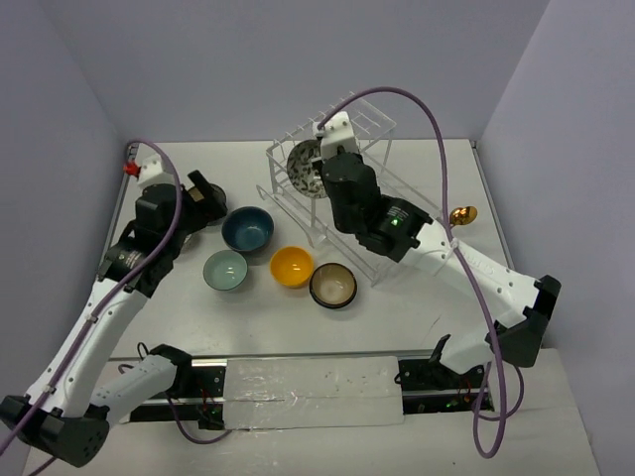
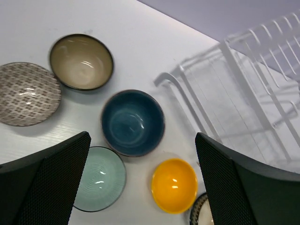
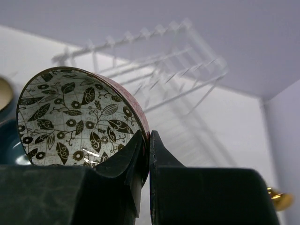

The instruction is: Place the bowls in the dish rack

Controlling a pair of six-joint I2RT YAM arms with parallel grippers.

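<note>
My right gripper is shut on the rim of a leaf-patterned bowl and holds it on edge at the left end of the clear wire dish rack. In the right wrist view the bowl is pinched at its rim by the gripper, with the rack behind it. My left gripper is open and empty above the table. Below it lie a dark blue bowl, a pale green bowl, a yellow bowl, a cream-inside bowl and a grey patterned bowl.
A brown bowl with a cream inside sits right of the yellow bowl. A gold spoon lies right of the rack. Walls close the table at the back and both sides. The rack's lower left corner is near the blue bowl.
</note>
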